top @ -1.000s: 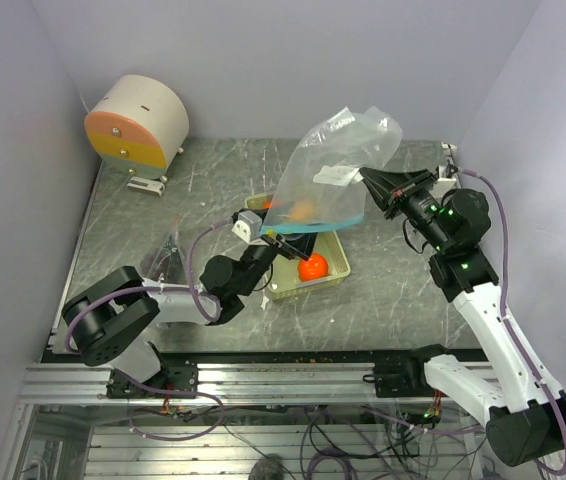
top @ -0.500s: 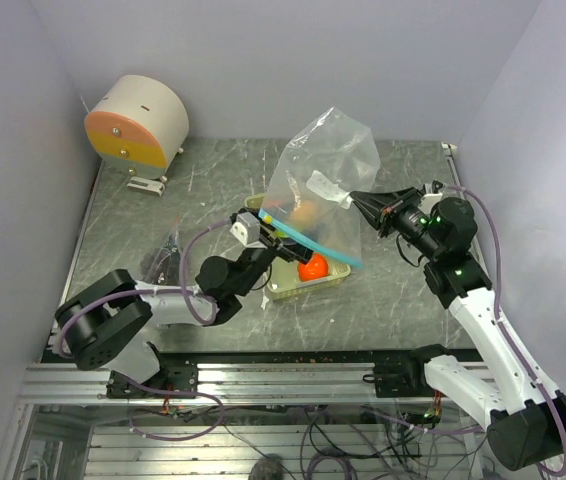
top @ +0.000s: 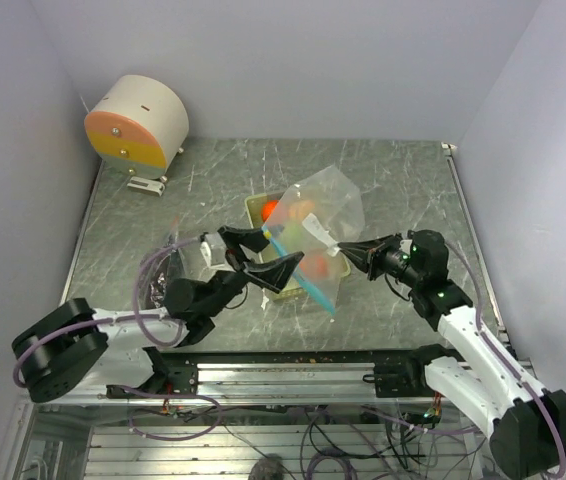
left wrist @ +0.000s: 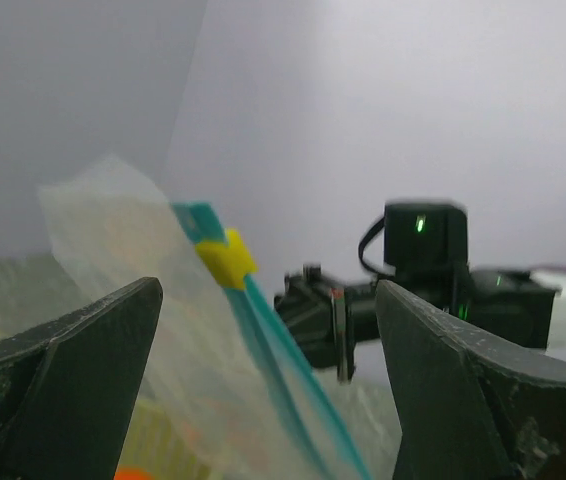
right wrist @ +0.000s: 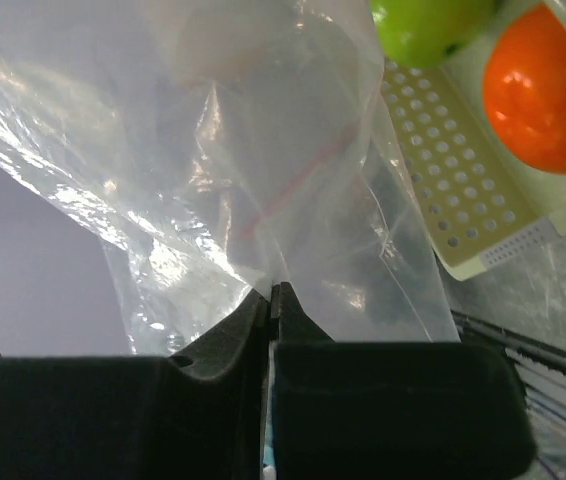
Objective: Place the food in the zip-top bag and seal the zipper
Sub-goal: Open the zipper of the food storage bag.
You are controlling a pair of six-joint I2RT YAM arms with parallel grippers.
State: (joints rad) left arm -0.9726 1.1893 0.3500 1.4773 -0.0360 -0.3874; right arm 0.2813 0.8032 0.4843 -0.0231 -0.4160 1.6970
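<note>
The right gripper (top: 345, 249) clamps the zip-top bag (top: 328, 195), holding it above the basket (right wrist: 453, 190) — presumably so the left gripper (top: 283, 249), spread wide, can reach the zipper (left wrist: 268, 335).

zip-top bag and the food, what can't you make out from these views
- Top external: whether any food sits inside the zip-top bag or only in the basket below; the plastic lies over it.
- Grapes: not seen in any view; the bag covers most of the basket.
- Left wrist: zipper too blurred to tell whether it is open or sealed.
- Right wrist: orange fruit and green piece are cut off by the frame edges.
</note>
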